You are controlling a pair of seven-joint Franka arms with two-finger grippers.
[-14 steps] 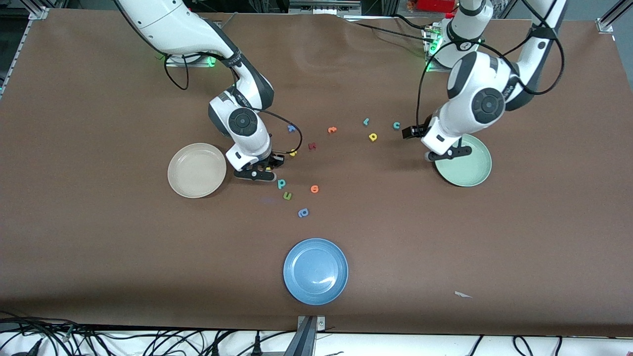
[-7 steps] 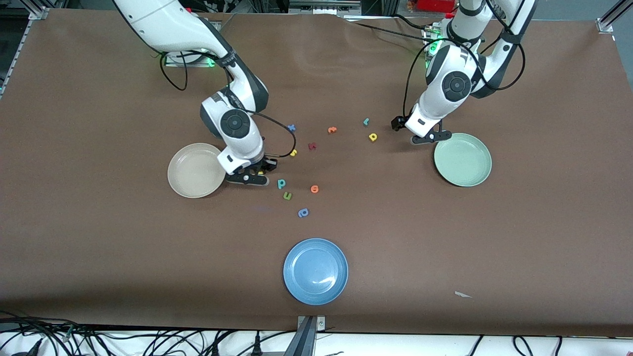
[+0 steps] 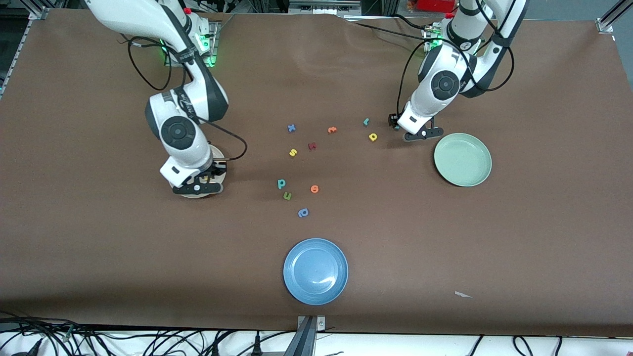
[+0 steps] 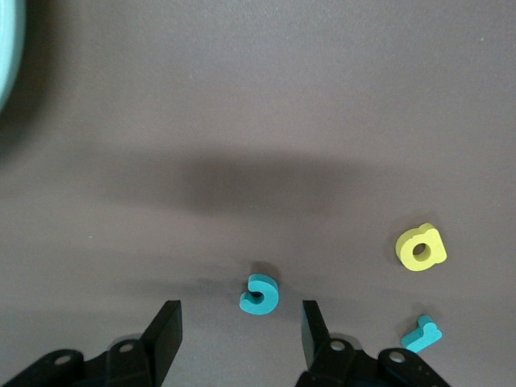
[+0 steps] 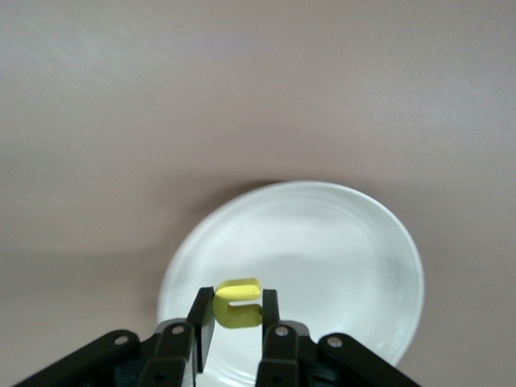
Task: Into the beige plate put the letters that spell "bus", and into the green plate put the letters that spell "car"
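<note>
Yellow u now hangs over the beige plate, clamped in our right gripper; a second ago it was beside the rim. From the front, our left gripper has left the green plate. Its wrist view shows the c between half-open fingers, not yet gripped.

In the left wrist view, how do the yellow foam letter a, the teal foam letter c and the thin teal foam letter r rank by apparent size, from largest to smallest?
1. Yellow rounded foam letter a
2. Teal foam letter c, only slightly smaller
3. Thin teal foam letter r, clearly the smallest

All three lie flat on the brown table, so nearness to the camera hardly affects the ranking.
</note>
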